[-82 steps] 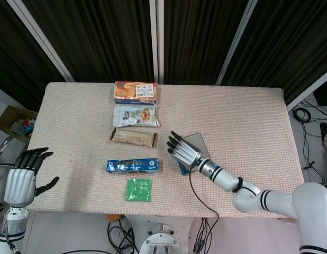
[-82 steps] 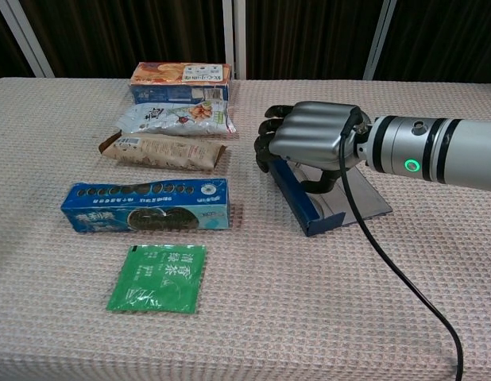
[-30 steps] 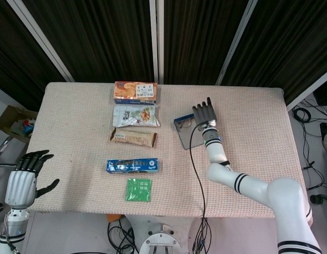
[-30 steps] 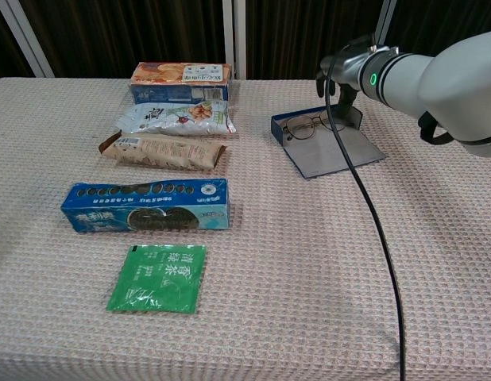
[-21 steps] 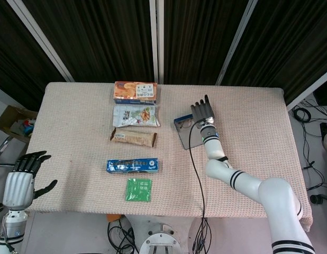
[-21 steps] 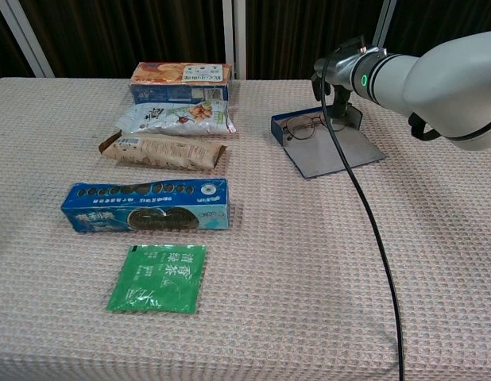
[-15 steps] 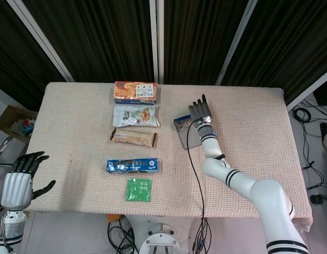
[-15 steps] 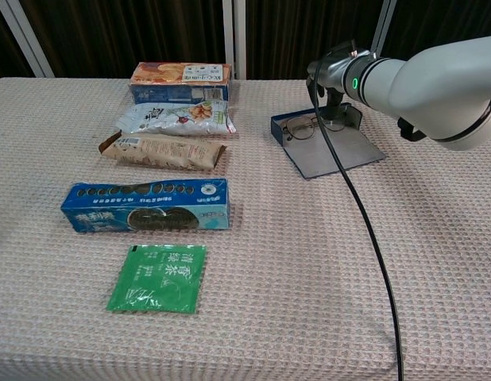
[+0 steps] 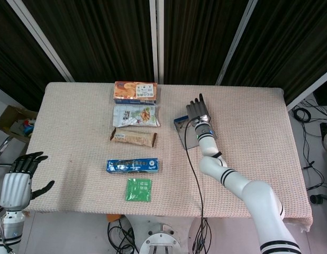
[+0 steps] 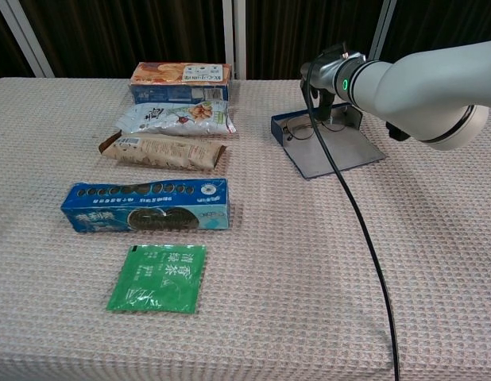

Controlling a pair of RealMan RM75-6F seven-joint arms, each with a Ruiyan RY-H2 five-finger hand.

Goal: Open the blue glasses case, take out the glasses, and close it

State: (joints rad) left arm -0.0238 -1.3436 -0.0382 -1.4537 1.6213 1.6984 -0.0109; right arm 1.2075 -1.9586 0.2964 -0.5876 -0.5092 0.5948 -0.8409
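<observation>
The blue glasses case (image 10: 282, 129) lies open right of the table's middle, its grey lid (image 10: 337, 155) flat toward me. The glasses (image 10: 299, 127) lie in the blue tray. My right hand (image 9: 198, 112) hovers over the tray's right half with its fingers stretched away from me and apart; in the chest view its wrist (image 10: 338, 80) hides most of it. Whether the fingers touch the glasses I cannot tell. In the head view the case (image 9: 179, 127) shows beside the hand. My left hand (image 9: 17, 182) hangs open off the table's near-left corner.
A column of snacks lies left of the case: an orange box (image 10: 180, 75), a pale bag (image 10: 175, 117), a brown bar (image 10: 162, 151), a blue biscuit box (image 10: 146, 205) and a green sachet (image 10: 159, 276). A black cable (image 10: 353, 206) trails from my right wrist across the table.
The case lid went from lying to the right to lying toward me. My right hand swung from the case's near side to over the tray, then drifted slightly left. My left hand sank a little.
</observation>
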